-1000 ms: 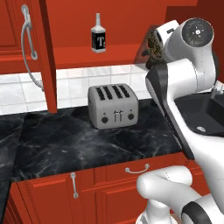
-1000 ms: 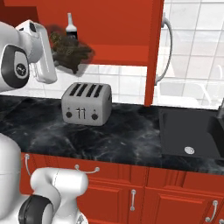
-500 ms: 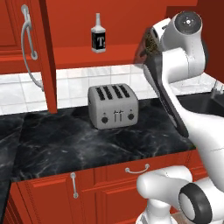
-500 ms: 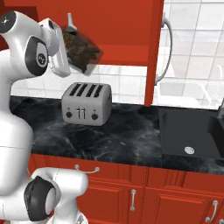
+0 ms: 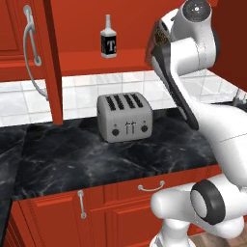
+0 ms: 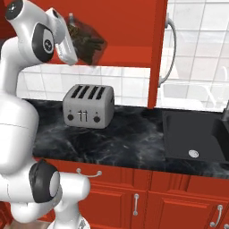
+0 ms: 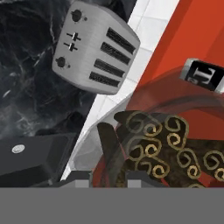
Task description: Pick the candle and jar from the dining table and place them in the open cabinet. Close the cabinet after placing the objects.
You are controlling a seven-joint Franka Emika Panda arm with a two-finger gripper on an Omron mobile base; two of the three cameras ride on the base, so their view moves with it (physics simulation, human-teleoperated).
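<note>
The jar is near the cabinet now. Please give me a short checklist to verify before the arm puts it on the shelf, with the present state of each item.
1. Jar held by pincer: ok, shut on it.
2. Jar upright: not ok, it tilts in the right base view.
3. Cabinet door open: ok.
4. Free shelf beside the bottle: ok, bare red surface to the bottle's right.
5. Jar above the toaster: ok, well above it.
6. Candle already in cabinet: not ok, only the bottle is there.
</note>
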